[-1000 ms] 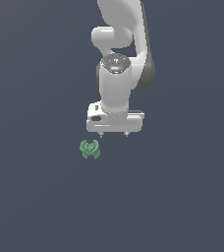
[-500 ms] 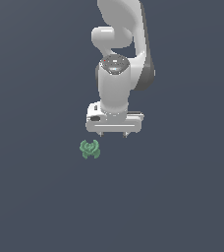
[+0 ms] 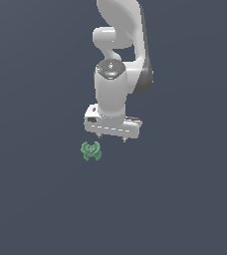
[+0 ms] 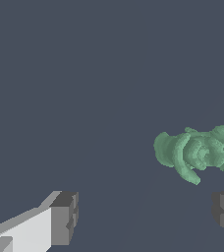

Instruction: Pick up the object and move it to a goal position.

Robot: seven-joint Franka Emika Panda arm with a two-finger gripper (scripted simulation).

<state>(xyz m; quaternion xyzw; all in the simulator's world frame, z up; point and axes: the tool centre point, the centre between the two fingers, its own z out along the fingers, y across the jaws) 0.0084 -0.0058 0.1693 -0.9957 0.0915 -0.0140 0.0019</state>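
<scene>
The green lobed object (image 3: 91,151) lies untouched on the dark floor (image 3: 31,199), toward the exterior view's left of the gripper (image 3: 111,138). The gripper has been lowered slightly nearer, jaws spread wide and empty; alignment is judged unfinished.

Wrist view: gripper (image 4: 146,216) with jaws set wide apart, nothing between them. One dark grey fingertip (image 4: 65,218) sits on a white finger body; the other shows only partly at the frame edge. Green lobed object (image 4: 197,151) with curled ridges lies on the plain dark grey bench (image 4: 84,88), near the edge-cut fingertip, not touching it; partly cropped.
</scene>
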